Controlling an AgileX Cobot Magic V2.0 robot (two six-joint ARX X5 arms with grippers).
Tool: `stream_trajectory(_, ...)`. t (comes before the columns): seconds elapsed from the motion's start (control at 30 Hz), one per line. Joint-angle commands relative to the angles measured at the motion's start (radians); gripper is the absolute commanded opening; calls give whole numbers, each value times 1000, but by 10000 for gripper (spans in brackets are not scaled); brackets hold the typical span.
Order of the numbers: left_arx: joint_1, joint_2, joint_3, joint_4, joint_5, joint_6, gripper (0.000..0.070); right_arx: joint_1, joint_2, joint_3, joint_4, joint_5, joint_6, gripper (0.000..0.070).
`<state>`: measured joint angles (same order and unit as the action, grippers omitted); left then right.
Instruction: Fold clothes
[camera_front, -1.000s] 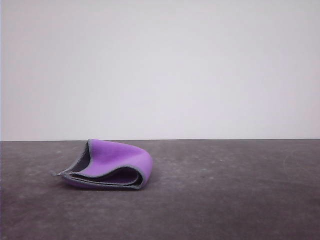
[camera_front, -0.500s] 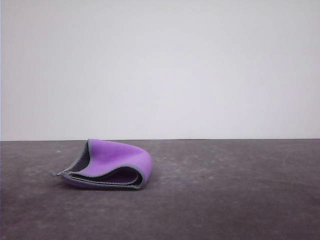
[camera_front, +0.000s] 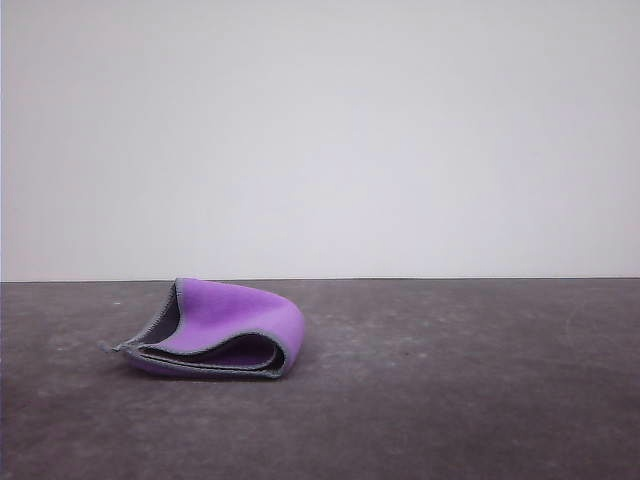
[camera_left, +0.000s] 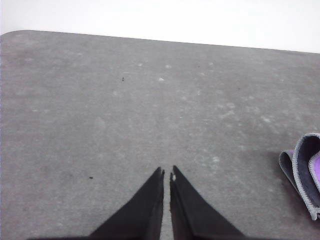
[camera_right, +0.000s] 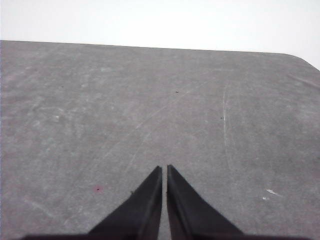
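Grey table (camera_front: 450, 400): folded cloth (camera_front: 225, 335) left; left fingers (camera_left: 167, 175), right fingers (camera_right: 164, 172) pressed together, empty.

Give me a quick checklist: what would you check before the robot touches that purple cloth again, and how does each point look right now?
1. Cloth lies on the table, not hanging off an edge: ok.
2. Cloth folded neatly: not ok; in the front view it is doubled over with purple outside, but the layers gape and the top bulges.
3. Left gripper free, holding nothing: ok; fingers shut, apart from the cloth at the side of its view.
4. Right gripper free: ok; fingers shut over bare table.
5. Grippers open, ready to grasp: not ok; both are shut.
6. Which corner is best to pinch: cannot tell; the far side is hidden.
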<state>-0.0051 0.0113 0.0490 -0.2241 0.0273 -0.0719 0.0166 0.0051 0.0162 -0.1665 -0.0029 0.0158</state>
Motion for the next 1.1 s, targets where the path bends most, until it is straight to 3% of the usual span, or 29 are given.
stream_trajectory(0.0, -2, 0, -18, -8, -2, -5, 23, -1, -2, -5, 14, 4, 11, 16)
stream_trajectory(1.07, -2, 0, -18, -8, -2, -5, 23, -1, -2, -5, 14, 4, 11, 16)
